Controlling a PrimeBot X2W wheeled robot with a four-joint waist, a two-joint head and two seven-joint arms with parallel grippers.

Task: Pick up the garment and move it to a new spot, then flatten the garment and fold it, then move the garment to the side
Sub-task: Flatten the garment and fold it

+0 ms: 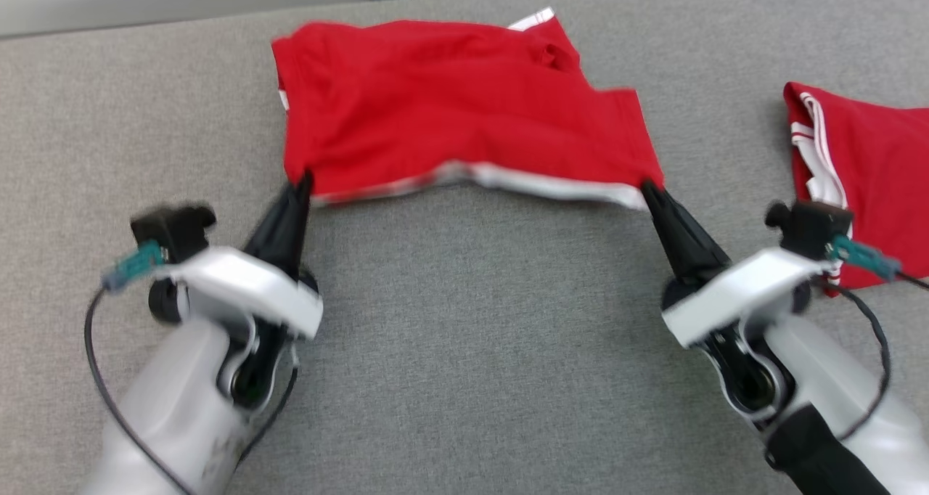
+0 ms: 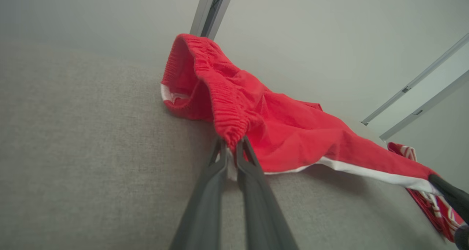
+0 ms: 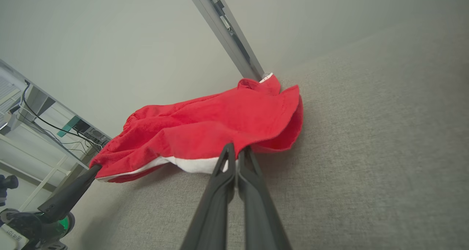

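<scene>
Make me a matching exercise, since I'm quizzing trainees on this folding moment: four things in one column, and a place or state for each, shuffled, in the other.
Things
1. left gripper
2. right gripper
3. held red garment
4. second red garment

Places or states
a. lying unheld on the grey surface, beside the right arm
b. shut on the gathered elastic waistband end
c. shut on the smooth, white-trimmed hem end
d. stretched between the two grippers

Pairs: 1-b, 2-c, 3-d, 4-a
</scene>
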